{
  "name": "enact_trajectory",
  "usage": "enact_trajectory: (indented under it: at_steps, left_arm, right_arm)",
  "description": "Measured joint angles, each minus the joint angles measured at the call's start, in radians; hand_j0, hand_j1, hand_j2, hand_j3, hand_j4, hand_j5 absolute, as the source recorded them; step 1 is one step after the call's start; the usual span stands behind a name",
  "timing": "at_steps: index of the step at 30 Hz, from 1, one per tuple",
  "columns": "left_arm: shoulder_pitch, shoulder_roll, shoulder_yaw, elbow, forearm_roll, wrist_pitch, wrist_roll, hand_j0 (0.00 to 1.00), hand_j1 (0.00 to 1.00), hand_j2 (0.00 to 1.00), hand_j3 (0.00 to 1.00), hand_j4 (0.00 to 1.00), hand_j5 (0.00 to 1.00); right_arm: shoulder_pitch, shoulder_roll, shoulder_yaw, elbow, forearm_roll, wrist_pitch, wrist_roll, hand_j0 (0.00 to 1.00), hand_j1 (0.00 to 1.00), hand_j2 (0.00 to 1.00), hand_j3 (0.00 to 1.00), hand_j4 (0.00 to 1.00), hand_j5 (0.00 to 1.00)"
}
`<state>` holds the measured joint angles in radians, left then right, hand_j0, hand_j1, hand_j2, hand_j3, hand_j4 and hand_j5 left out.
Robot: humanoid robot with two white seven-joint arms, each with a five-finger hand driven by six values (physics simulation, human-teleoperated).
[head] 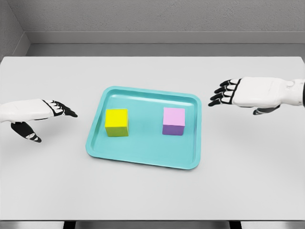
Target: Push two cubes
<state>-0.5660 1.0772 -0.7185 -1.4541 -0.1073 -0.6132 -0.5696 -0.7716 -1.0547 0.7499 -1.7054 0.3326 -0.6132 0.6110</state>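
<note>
1. The flat white tabletop carries a shallow teal plastic tray. Its low raised rim is the first thing that could cause trouble. A cube pushed hard into that rim could tip over or hop out.

2. The white left hand floats just above the tabletop, left of the tray and not touching it. Its black-tipped fingers point straight out toward the tray, with the thumb hanging down. It holds nothing. If it goes in too low, I think the fingers could bump the rim and slide the whole tray.

3. The small yellow cube sits inside the tray on the left part. The small pink and purple cube sits on the right part. They are well apart. A push off the middle of a side could spin a cube, not slide it.

4. The white right hand is farther back, right of the tray. Its fingers are loosely spread and hold nothing. If both hands push inward fast, the cubes could crash together.
</note>
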Motion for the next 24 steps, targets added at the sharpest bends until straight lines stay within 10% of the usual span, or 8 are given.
enact_trajectory:
  at_steps: [6,8,9,12,24]
  left_arm:
    - [-0.023,-0.021,-0.001,0.05,0.001,0.0,0.0,1.0,1.0,1.0,1.0,1.0,1.0]
    - [-0.055,-0.044,-0.003,0.067,-0.025,0.0,-0.014,0.83,0.83,0.83,0.83,0.83,0.83]
    - [-0.084,-0.067,-0.004,0.07,-0.059,0.001,-0.022,0.61,0.61,0.61,0.61,0.61,0.61]
    - [-0.097,-0.098,0.002,0.071,-0.125,0.0,-0.034,0.03,0.03,0.03,0.03,0.03,0.03]
    - [-0.133,-0.143,-0.017,-0.063,-0.183,0.0,-0.041,0.02,0.02,0.02,0.02,0.02,0.02]
  right_arm:
    - [0.0,-0.005,0.0,-0.012,0.0,0.0,0.0,1.0,1.0,1.0,1.0,1.0,1.0]
    - [-0.002,-0.009,-0.002,-0.011,-0.001,0.0,0.0,1.0,1.0,1.0,1.0,1.0,1.0]
    - [-0.002,-0.01,-0.003,-0.01,-0.001,0.0,0.0,0.92,0.92,0.92,0.92,0.92,0.92]
    - [0.002,-0.011,0.004,-0.012,0.0,0.0,0.0,0.12,0.12,0.12,0.12,0.12,0.12]
    - [-0.025,0.074,0.143,-0.006,0.082,0.0,0.0,0.13,0.13,0.13,0.13,0.13,0.13]
